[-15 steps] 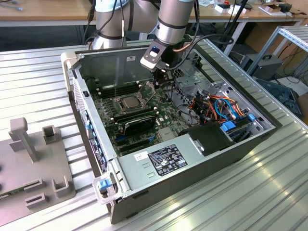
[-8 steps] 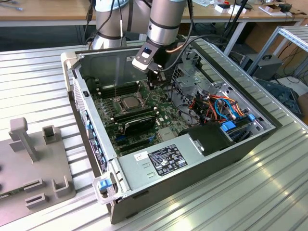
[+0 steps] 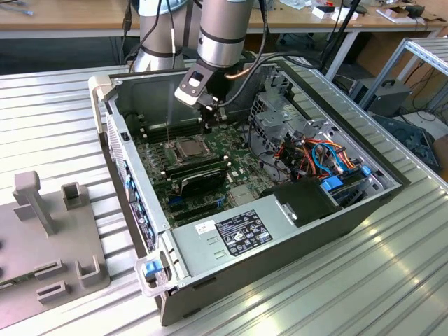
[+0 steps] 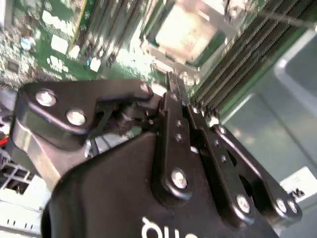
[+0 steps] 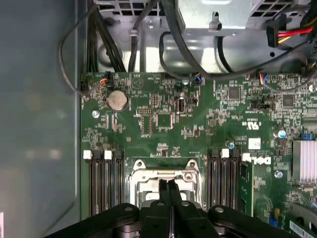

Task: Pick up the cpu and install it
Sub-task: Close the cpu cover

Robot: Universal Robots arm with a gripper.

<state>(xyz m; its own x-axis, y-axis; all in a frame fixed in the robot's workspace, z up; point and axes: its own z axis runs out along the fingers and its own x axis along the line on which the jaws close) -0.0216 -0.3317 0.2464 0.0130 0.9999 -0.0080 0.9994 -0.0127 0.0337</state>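
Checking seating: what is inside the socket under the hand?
Second wrist view: a pale metal square, apparently the cpu, lies in the socket. In the first wrist view the shut hand covers the socket's middle.

I see a ribbed, shiny metal table point(image 3: 56, 112), a grey metal case point(image 3: 231, 280), a smooth, slightly glossy black tool point(image 5: 167, 184), and the cpu's point(image 4: 185, 29) dull silver metal top.

Open top, crowded sides
The grey metal computer case point(image 3: 280, 262) is open above, giving a free drop to the square metal-framed socket point(image 3: 190, 147), over which the black gripper point(image 5: 168, 186) hangs. Black memory slots point(image 5: 104, 183) flank the socket closely; a perforated metal drive cage point(image 3: 269, 115) and orange and blue cables point(image 3: 315, 154) crowd the exterior view's right.
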